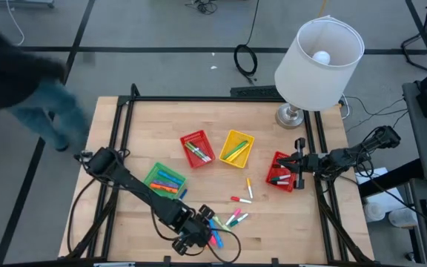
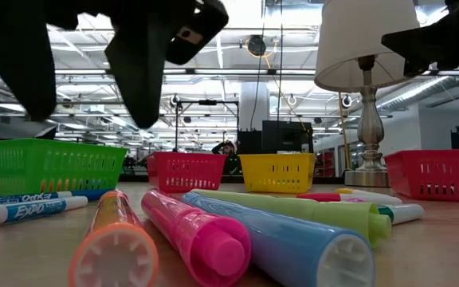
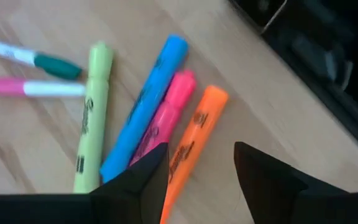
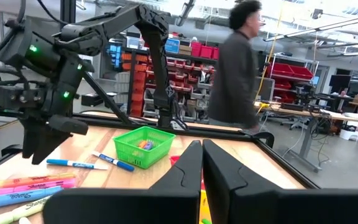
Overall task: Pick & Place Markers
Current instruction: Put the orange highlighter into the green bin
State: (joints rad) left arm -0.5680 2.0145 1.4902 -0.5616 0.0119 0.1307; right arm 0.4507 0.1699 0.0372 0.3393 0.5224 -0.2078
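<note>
**Left gripper spread above markers**

Left gripper (image 3: 194,171) fingers apart, empty, hovering over orange marker (image 3: 194,134) near the table's front edge; pink (image 3: 163,118) and blue (image 3: 145,106) lie beside it. Right gripper (image 4: 202,163) pressed together, above red basket (image 1: 280,172).

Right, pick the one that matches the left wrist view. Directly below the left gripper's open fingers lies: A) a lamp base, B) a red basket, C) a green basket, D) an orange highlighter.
D: the left gripper hangs open over the orange highlighter, which lies on the wood beside a pink one.
</note>
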